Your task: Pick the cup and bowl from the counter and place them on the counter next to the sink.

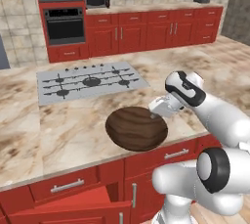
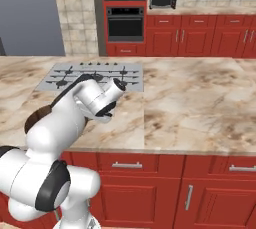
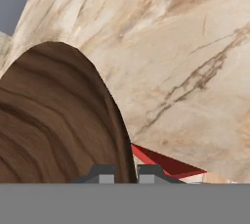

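Here, claw (image 3: 126, 173) pinching bowl (image 3: 53, 125) rim

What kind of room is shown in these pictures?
A home kitchen, rendered: a grey cooktop plate with black burners set in a tan marble-patterned counter, red cabinets, and a black built-in wall oven.

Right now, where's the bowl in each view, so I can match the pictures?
Left base view: the bowl sits low in the middle, near the counter's front edge, with the gripper at its right rim.
Right base view: a brown sliver at the left, behind the arm.
Hand view: it fills the lower left.
Shared landmark: the cooktop behind it, in both base views.
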